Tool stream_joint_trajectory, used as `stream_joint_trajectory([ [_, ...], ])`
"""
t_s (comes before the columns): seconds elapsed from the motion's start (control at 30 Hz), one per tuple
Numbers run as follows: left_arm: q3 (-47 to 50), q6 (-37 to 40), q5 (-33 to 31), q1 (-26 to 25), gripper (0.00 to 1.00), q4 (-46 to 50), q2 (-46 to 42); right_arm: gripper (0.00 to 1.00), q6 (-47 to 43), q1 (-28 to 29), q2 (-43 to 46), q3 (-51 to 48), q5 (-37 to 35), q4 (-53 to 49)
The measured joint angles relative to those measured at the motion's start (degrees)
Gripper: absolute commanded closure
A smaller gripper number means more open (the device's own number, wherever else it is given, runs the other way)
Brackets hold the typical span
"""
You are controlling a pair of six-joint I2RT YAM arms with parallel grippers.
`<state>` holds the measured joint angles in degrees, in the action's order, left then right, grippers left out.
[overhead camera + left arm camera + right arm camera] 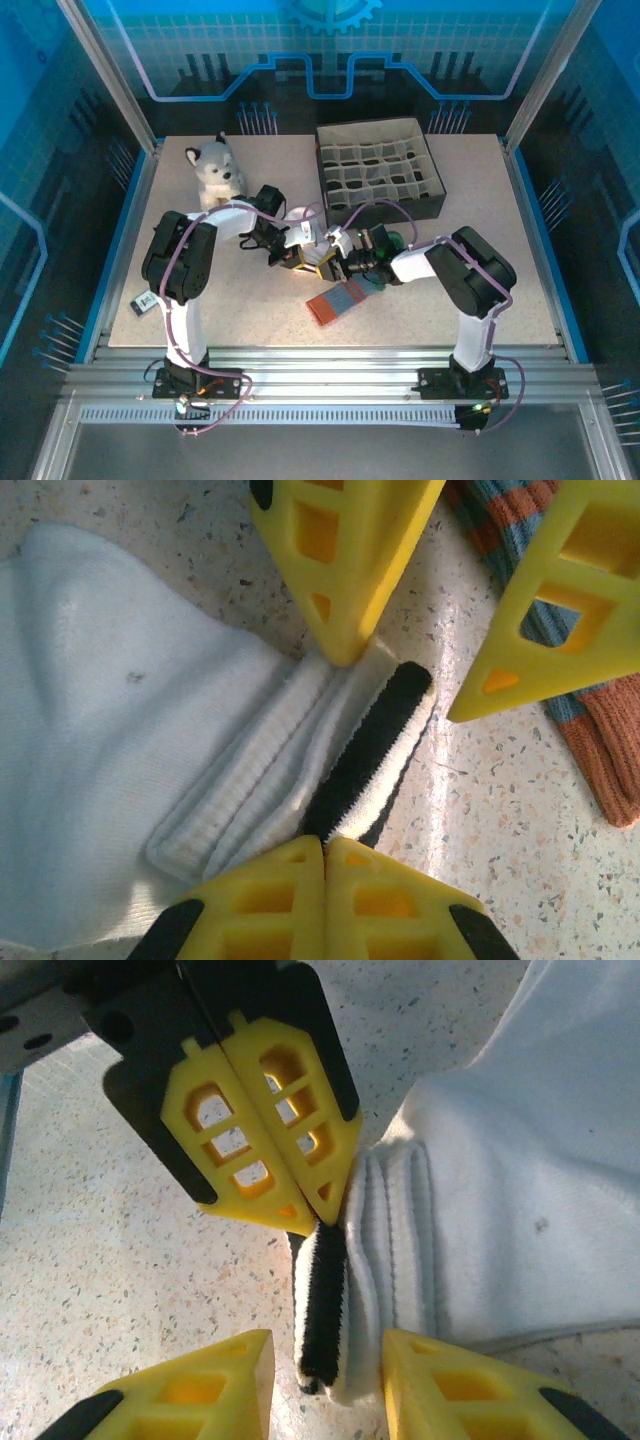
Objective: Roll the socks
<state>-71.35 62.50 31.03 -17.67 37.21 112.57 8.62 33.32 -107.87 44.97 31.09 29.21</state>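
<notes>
The left claw (324, 848), fingers pressed together, touches the folded black-striped cuff of the white sock (120, 730) on the speckled table (500, 810).

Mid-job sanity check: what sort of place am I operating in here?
Probably a lab robot cell: a speckled table edged by aluminium rails, blue-lit panels around it, and a plush dog as a prop.

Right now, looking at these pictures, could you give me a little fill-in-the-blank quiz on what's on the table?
1. The white sock has a ___ stripe on its cuff.
2. The left gripper has its fingers pressed ___, while the right gripper straddles that cuff with its fingers apart.
3. The plush husky sits at the table's far ___ corner.
4. The blue-grey sock ends in an ___ cuff.
Missing words: black; together; left; orange.
</notes>
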Motion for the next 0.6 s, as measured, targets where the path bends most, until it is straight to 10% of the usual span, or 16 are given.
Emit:
stream_joint_trajectory([
  [0.6, -0.20, 0.00, 0.33, 0.48, 1.00, 0.09, 0.00, 0.63, -2.34, 0.74, -2.89, 2.05, -0.13, 0.26],
])
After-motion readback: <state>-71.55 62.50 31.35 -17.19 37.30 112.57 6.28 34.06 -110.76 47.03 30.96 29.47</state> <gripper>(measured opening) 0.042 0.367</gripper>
